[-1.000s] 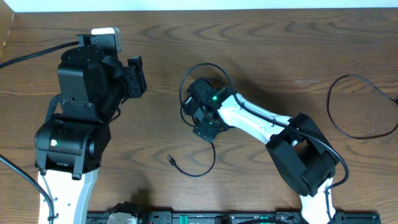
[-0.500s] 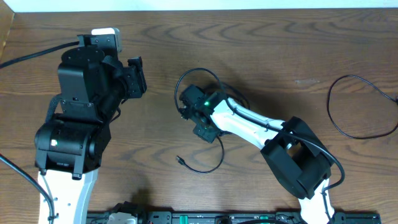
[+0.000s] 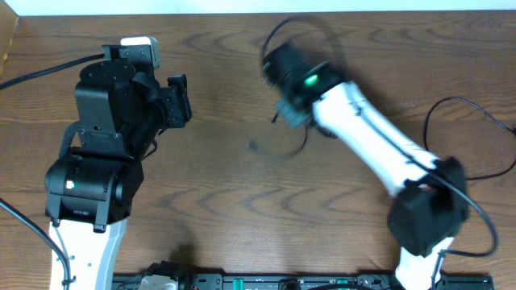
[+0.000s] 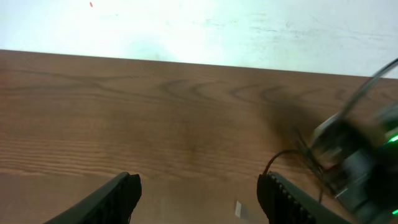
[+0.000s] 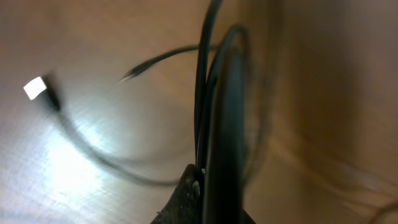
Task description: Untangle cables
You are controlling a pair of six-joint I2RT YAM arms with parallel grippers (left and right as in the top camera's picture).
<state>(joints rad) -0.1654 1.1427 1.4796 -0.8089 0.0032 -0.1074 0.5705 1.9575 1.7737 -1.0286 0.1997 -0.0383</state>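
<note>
My right gripper (image 3: pixel 289 113) is shut on a thin black cable (image 3: pixel 272 34) and holds it off the table at the far middle, blurred by motion. The arm's own cable loops above the gripper, and the held cable's plug end (image 3: pixel 252 147) dangles below left. In the right wrist view the gripper (image 5: pixel 202 177) pinches the cable (image 5: pixel 208 93), and a light plug (image 5: pixel 35 88) swings at the left. A second black cable (image 3: pixel 428 137) lies in a loop at the far right. My left gripper (image 3: pixel 179 101) stands open and empty to the left (image 4: pixel 199 199).
The left arm's bulky body (image 3: pixel 105 137) fills the left side. The right arm (image 3: pixel 387 161) stretches diagonally across the right half. A pale wall (image 4: pixel 199 25) runs along the table's far edge. A rail (image 3: pixel 266 282) lines the front edge.
The right gripper shut on the black cable and swung up and toward the far side, lifting it off the table. The left arm stayed still.
</note>
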